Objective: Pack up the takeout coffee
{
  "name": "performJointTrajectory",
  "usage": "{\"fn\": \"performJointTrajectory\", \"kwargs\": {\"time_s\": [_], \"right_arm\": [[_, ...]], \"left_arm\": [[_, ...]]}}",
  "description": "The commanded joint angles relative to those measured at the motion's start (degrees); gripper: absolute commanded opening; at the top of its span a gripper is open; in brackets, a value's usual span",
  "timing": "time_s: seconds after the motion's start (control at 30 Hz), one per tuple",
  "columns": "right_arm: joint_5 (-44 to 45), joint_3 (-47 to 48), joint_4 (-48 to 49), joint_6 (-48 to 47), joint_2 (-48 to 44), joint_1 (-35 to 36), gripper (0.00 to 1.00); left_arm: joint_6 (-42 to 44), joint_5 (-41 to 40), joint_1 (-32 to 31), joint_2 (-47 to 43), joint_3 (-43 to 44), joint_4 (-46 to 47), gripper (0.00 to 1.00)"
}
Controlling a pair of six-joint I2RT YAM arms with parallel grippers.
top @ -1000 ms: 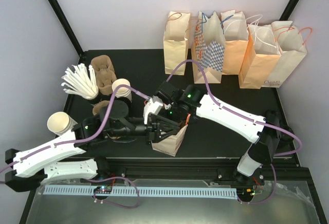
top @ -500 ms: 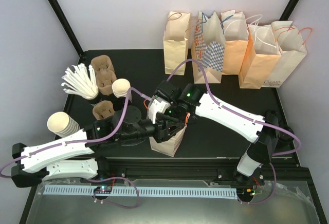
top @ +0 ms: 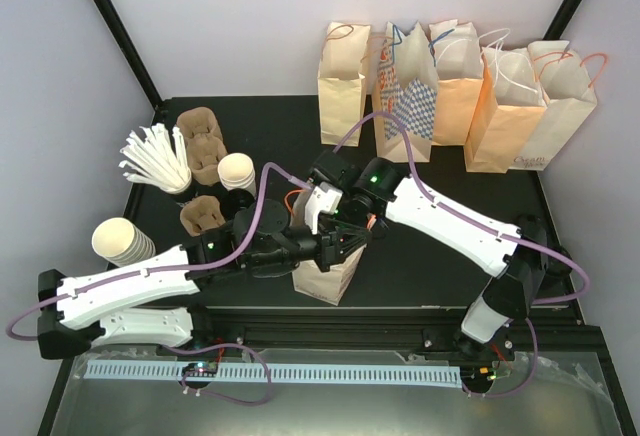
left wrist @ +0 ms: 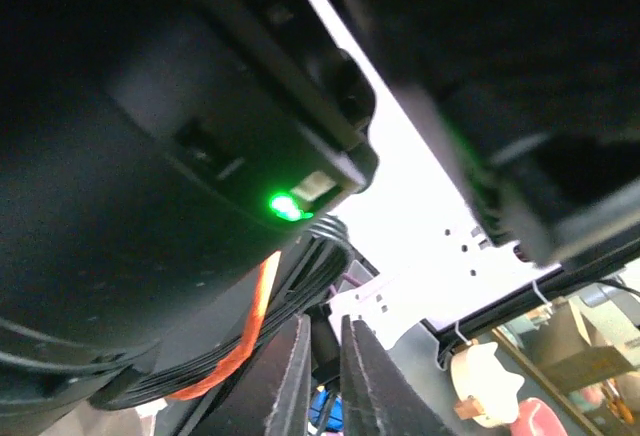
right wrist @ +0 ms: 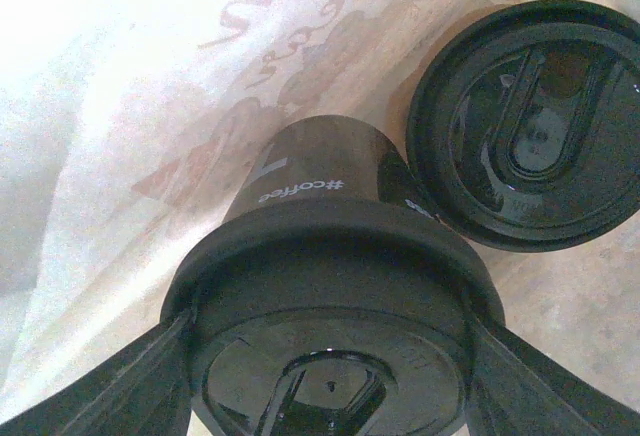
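The takeout coffee (right wrist: pixel 330 326) fills the right wrist view: a round black lid over a side that looks dark here, with pale "#coffee" lettering. My right gripper (right wrist: pixel 335 366) is shut on it, one finger against each side of the lid, down inside a small brown paper bag (top: pixel 330 278). A second black-lidded cup (right wrist: pixel 530 126) stands beside it in the bag. In the top view the cup is hidden under the right wrist (top: pixel 330 201). My left gripper (top: pixel 322 247) sits at the bag's near rim. In the left wrist view its jaws (left wrist: pixel 325 366) are almost together with nothing seen between them.
A row of paper bags (top: pixel 450 86) stands along the back. At the left are brown pulp carriers (top: pixel 200 141), a plain cream cup (top: pixel 237 171), a stack of cream cups (top: pixel 120 241) and a bundle of white sticks (top: pixel 155 161). Both arms crowd the small bag.
The left arm has swung right, bringing its gripper further across the small bag, and its jaws have narrowed. The right wrist has stayed over the bag.
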Motion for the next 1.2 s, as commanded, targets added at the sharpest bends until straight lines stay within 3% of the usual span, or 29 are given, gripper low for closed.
{"fn": "performJointTrajectory", "kwargs": {"time_s": [0.0, 0.13, 0.37, 0.5, 0.73, 0.93, 1.03, 1.1, 1.17], "right_arm": [[-0.8, -0.1, 0.7, 0.9, 0.9, 1.5, 0.36], [-0.5, -0.4, 0.6, 1.3, 0.7, 1.5, 0.35], [0.0, 0.7, -1.7, 2.9, 1.8, 1.5, 0.33], [0.3, 0.4, -1.2, 3.7, 1.2, 1.5, 0.33], [-1.6, 1.0, -1.7, 6.6, 1.8, 1.1, 0.34], [-5.0, 1.8, -3.6, 12.9, 1.8, -0.4, 0.34], [-5.7, 1.9, -4.4, 16.5, 1.6, -1.0, 0.35], [-5.7, 2.3, -4.9, 17.4, 1.6, -1.0, 0.35], [-5.0, 2.2, -4.7, 17.6, 1.3, -1.1, 0.35]], "left_arm": [[1.4, 9.8, -0.5, 4.6, 3.7, 3.4, 0.08], [0.3, 13.6, -0.6, 7.8, 5.9, 2.5, 0.02], [0.0, 15.0, -0.6, 8.5, 7.7, 1.0, 0.02], [-1.8, 10.4, -0.7, 4.4, 6.9, -4.1, 0.09], [-5.8, -0.3, -1.7, -6.1, -5.0, -1.6, 0.15], [-1.8, -13.0, -9.1, -8.6, -7.0, -1.4, 0.31], [0.2, -19.8, -12.0, -8.0, -6.7, -1.9, 0.51], [0.7, -26.5, -14.1, -7.7, -5.8, -3.5, 0.58], [0.8, -27.7, -14.3, -7.8, -6.3, -2.6, 0.62]]}}
